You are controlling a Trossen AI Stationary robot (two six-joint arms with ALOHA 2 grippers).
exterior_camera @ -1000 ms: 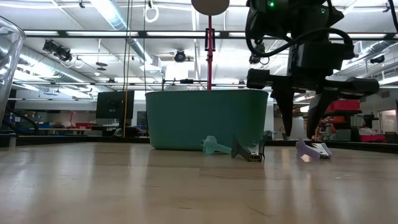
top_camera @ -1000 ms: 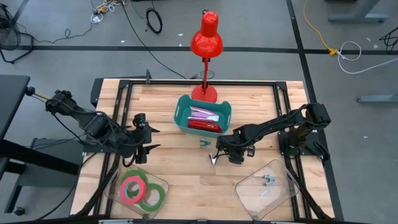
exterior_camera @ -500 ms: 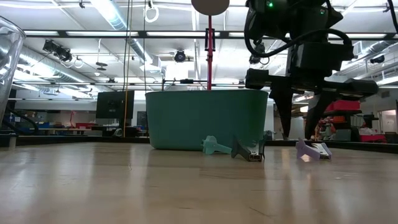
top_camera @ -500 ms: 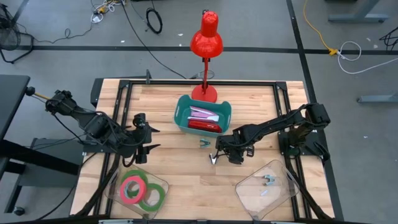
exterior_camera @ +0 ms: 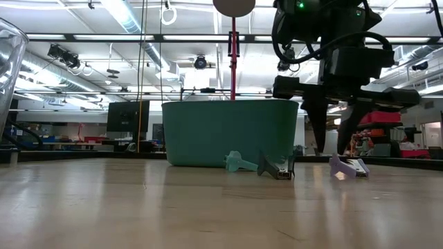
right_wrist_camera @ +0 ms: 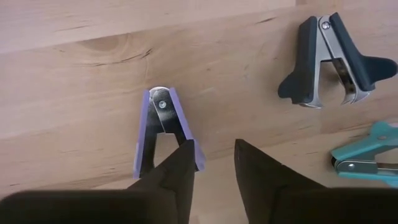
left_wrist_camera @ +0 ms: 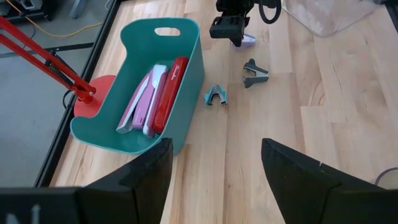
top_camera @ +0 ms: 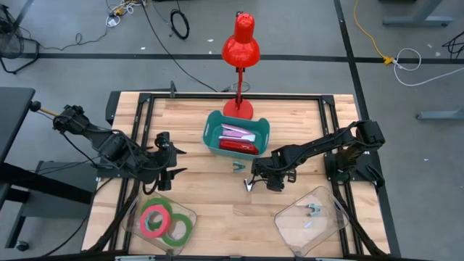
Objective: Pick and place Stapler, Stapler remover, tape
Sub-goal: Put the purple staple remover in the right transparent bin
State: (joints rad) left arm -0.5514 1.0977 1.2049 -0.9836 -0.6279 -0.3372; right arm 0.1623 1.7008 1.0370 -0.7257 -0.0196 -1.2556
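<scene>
We see the right gripper [right_wrist_camera: 211, 165] poised just above the purple staple remover [right_wrist_camera: 160, 130] on the bare wood, fingers apart but narrowly, one tip over its wing, its long axis along theirs (the left arm is well apart).

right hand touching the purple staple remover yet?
Cannot tell. In the right wrist view, one fingertip overlaps the purple staple remover's edge, but no view shows contact or a gap. In the low view, the right hand hangs above the table.

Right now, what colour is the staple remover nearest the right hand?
Purple staple remover, clearest in the right wrist view.
</scene>
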